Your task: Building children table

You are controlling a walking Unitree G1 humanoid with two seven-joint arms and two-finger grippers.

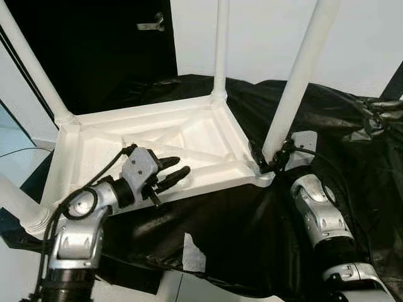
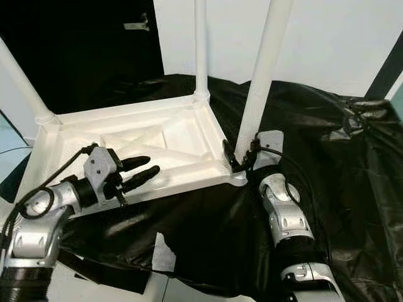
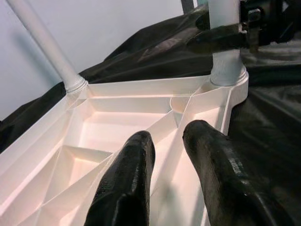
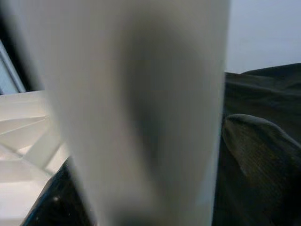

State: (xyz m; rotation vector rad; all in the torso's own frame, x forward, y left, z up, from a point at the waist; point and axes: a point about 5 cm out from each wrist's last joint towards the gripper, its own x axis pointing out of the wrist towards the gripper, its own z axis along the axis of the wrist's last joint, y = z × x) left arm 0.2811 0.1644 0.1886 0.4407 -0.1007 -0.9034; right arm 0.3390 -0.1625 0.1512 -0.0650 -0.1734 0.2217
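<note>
Already well along, as the legs show:

Left gripper [image 1: 171,172]: near left, hovering just above the near rim of the tabletop, its 2 black fingers slightly parted with nothing between them, pointing toward the near-right corner.

Right gripper [image 1: 272,158]: near right, its fingers clasped round the foot of the near-right leg [image 1: 301,75], just above the socket.

Tabletop [image 1: 208,129]: white plastic, upside down with its ribbed underside showing, lying on black sheeting [image 1: 252,233] in the middle of the scene.

Near-left leg [image 1: 16,204]: juts from its corner toward the left edge.

Far legs: far-left leg [image 1: 34,69] and far-right leg [image 1: 220,47] both stand in their corner sockets.

Progress: all 4 legs appear fitted. By my judgement, what remains is making the near-right leg fully home, then turning the table upright.
</note>
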